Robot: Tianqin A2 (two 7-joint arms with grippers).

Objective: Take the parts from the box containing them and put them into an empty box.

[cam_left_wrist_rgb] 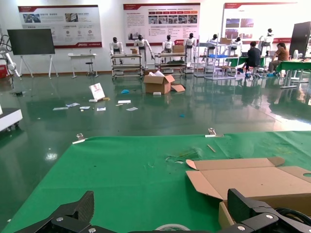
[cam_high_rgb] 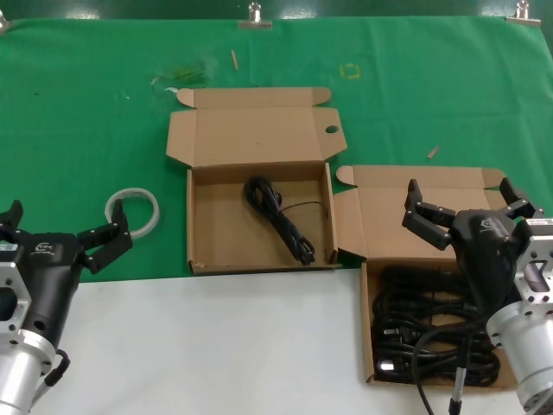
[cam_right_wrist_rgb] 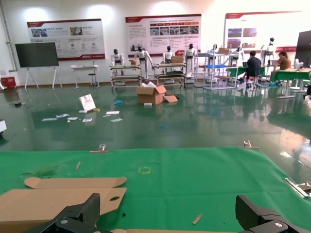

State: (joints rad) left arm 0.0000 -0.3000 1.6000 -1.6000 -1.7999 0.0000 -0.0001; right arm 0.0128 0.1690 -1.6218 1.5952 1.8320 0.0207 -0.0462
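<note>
Two open brown cardboard boxes lie on the table. The right box point(cam_high_rgb: 366, 322) holds a heap of black cables point(cam_high_rgb: 432, 333). The middle box point(cam_high_rgb: 223, 226) holds one coiled black cable point(cam_high_rgb: 278, 216); its lid also shows in the left wrist view point(cam_left_wrist_rgb: 252, 179) and the right wrist view point(cam_right_wrist_rgb: 53, 199). My right gripper point(cam_high_rgb: 462, 201) is open and empty, over the open lid of the right box, beyond the cables; its own view point(cam_right_wrist_rgb: 170, 213) shows nothing between the fingers. My left gripper point(cam_high_rgb: 65, 223) is open and empty at the near left, left of the middle box point(cam_left_wrist_rgb: 163, 213).
A white tape ring point(cam_high_rgb: 134, 210) lies on the green mat point(cam_high_rgb: 86, 130) just beyond my left gripper, also in the left wrist view point(cam_left_wrist_rgb: 172, 227). Small wood scraps point(cam_high_rgb: 432, 153) lie on the mat. The bare white tabletop point(cam_high_rgb: 216, 346) runs along the front.
</note>
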